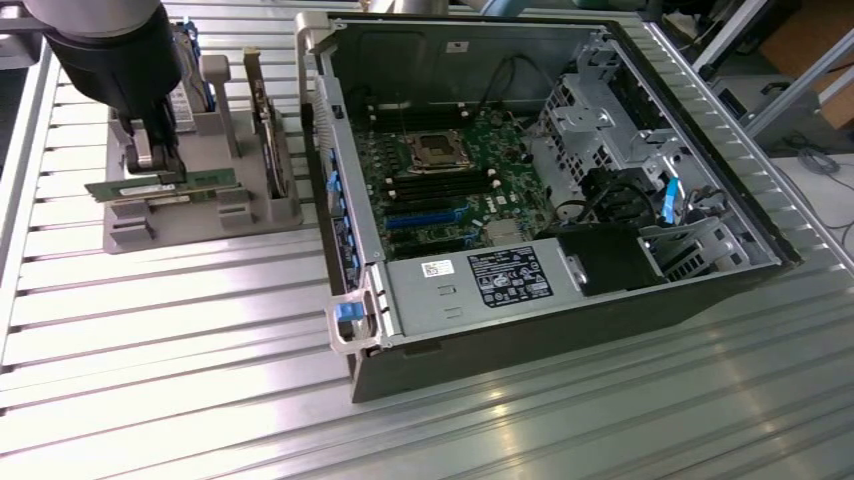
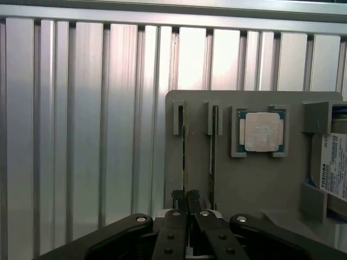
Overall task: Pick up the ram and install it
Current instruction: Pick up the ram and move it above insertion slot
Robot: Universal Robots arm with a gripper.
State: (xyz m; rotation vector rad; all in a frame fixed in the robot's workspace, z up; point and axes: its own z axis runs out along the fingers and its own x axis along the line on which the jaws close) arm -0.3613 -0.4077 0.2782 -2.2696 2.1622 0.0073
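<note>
One spare stick [image 2: 212, 151] and processor [image 2: 262, 131] beside the ram [image 2: 185, 151], seemingly in hand [image 2: 186, 196].

The tool [image 2: 186, 195] hides the near part of the ram [image 2: 185, 151]

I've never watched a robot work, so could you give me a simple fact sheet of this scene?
Claw: shut on the long thin green memory stick
Stick's place: at a slot of the grey plastic holder tray
Also in tray: second green stick, square silver processor chip, silver hard drive with white label
Computer: open dark metal case with green motherboard, on the exterior view's right of the tray
Surface: ribbed aluminium table
</note>
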